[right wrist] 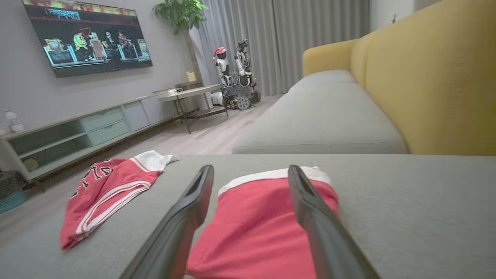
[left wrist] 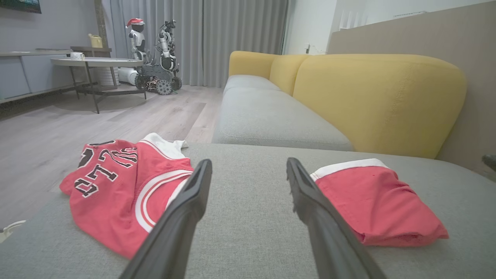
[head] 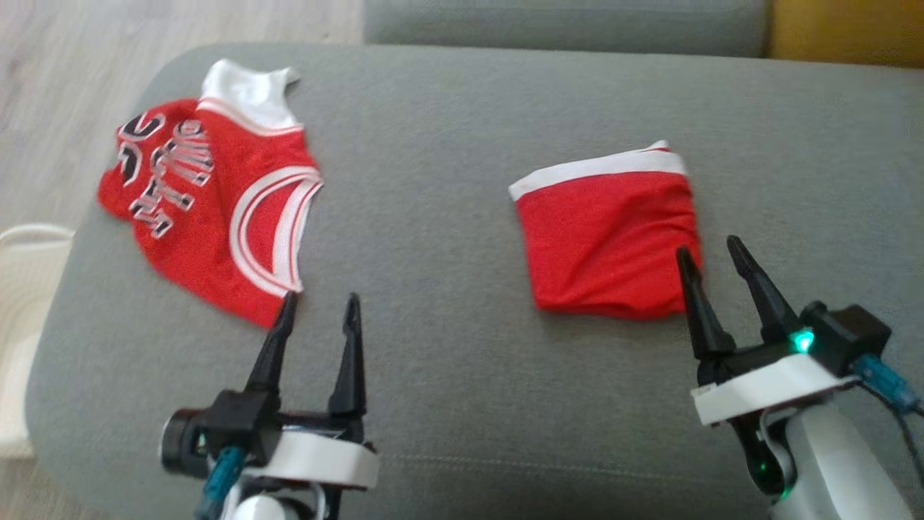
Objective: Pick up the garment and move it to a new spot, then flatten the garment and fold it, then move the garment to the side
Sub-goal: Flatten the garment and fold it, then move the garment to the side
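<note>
A folded red garment [head: 606, 238] with a white band along its far edge lies right of centre on the grey seat [head: 447, 375]. My right gripper [head: 709, 245] is open at its near right corner. In the right wrist view its fingers [right wrist: 251, 168] stand over the cloth [right wrist: 255, 224] without pinching it. Another red garment, a jersey with dark lettering and white trim [head: 209, 202], lies crumpled at the seat's left end. My left gripper [head: 320, 297] is open and empty, one fingertip just off the jersey's near corner. The left wrist view shows the jersey [left wrist: 120, 186] and the folded piece [left wrist: 372, 201] on either side of that gripper [left wrist: 248, 162].
The seat's left edge drops to a wooden floor [head: 58, 87], with a pale basket [head: 22, 289] beside it. A yellow backrest [left wrist: 379, 100] runs along the far right. Another robot [left wrist: 155, 58], a round table [left wrist: 97, 62] and a TV cabinet [right wrist: 77, 131] stand across the room.
</note>
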### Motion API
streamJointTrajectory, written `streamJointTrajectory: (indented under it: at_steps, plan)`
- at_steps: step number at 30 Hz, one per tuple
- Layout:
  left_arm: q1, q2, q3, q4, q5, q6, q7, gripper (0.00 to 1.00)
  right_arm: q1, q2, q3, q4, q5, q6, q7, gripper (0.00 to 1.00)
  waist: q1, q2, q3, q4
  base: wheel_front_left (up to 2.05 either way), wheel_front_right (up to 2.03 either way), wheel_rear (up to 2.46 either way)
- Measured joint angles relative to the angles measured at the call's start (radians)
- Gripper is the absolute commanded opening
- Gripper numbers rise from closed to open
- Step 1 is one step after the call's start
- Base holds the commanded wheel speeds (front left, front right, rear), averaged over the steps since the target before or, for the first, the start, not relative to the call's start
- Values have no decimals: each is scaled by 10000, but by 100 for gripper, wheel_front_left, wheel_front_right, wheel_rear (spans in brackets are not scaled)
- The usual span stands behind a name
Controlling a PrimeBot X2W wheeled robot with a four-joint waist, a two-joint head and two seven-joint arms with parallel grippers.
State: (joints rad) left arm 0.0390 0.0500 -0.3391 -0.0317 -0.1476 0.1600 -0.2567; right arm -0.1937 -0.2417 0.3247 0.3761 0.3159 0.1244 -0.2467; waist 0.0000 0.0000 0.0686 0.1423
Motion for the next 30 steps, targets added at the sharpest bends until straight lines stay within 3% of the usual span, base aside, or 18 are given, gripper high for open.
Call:
streamJointTrajectory:
  at_steps: [7,13,30]
  plan:
    - [813,15,639,-451,299,-81,0,100,897,646,-1074,-1020,-997,2,-38,100,0,0,-603,-771,0,0,0]
    - [1247,33,936,-587,497,-192,0,100,1975,1175,-1944,-1154,-1572,0,-38,100,0,0,-895,-1165,0,0,0]
    - [1570,33,974,-435,1039,-155,0,100,2167,1352,-2044,-1216,-1634,0,-38,100,0,0,-1028,-1139,0,0,0]
